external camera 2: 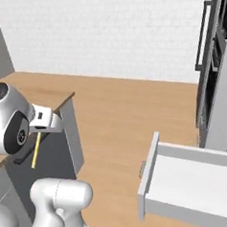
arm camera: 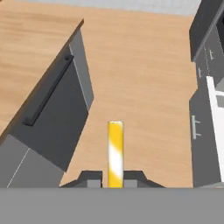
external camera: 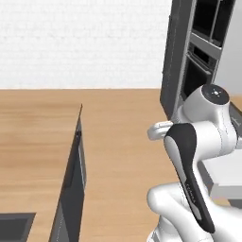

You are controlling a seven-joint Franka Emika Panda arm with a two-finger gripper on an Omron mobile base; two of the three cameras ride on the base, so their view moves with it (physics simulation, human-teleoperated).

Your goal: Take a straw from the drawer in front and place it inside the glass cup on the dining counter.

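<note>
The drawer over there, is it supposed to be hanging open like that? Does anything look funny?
The drawer is pulled out and left open, and it looks bare inside. The gripper is shut on the straw, carrying it above the wooden floor. Nothing looks spilled or broken.

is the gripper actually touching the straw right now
Touching. In the hand view the straw rises from between the two dark fingertips of the gripper, which is shut on it. In the right base view it hangs below the hand.
</note>
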